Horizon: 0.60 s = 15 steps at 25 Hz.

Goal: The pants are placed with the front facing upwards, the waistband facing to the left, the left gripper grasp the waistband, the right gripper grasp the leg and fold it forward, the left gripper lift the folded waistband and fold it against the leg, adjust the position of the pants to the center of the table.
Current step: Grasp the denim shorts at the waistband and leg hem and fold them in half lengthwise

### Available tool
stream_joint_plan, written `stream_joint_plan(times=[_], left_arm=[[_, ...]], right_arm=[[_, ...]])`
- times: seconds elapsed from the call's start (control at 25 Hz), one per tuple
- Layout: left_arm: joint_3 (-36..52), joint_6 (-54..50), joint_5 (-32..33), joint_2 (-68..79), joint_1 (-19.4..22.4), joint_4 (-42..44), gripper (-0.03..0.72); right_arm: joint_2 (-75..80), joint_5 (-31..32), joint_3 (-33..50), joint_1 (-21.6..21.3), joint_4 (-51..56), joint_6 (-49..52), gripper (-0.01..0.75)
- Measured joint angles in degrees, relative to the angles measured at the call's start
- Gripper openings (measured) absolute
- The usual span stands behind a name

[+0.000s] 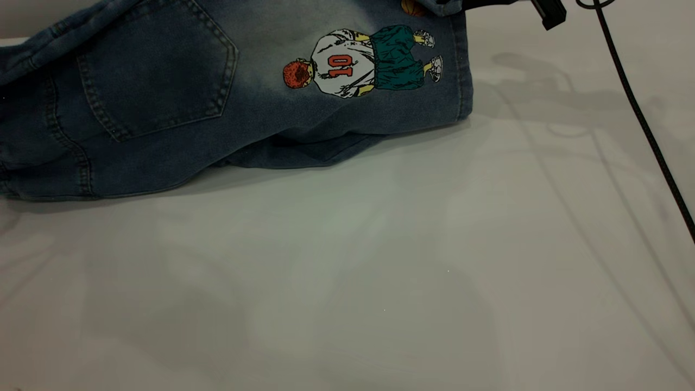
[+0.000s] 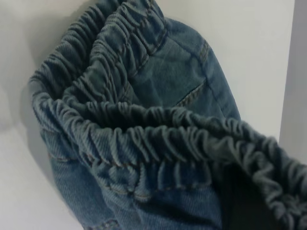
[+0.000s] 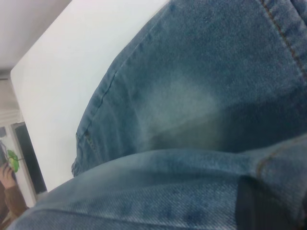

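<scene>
The pants lie folded at the far side of the table, back pocket and "10" player print facing up. In the left wrist view the ruffled waistband bunches over a dark finger of my left gripper, which is shut on it; this gripper is out of the exterior view. My right gripper shows only at the top edge, at the leg's hem corner. In the right wrist view the leg drapes over its dark finger, held there.
A thin black cable runs down the right side of the table. The table's far edge shows in the right wrist view. Beyond it is a person's hand next to something green.
</scene>
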Motion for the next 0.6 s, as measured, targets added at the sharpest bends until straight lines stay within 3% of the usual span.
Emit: stream_joint_plan(times=[0.32,0.6], left_arm=[[0.0,3.7,-0.9,0.0,0.0,0.0,0.395],[0.1,3.8,-1.0,0.0,0.0,0.0,0.419]], right_arm=[[0.0,-0.2,0.0,0.0,-0.1,-0.2,0.015],[0.0,-0.8,0.0,0.0,0.9,0.0,0.015]])
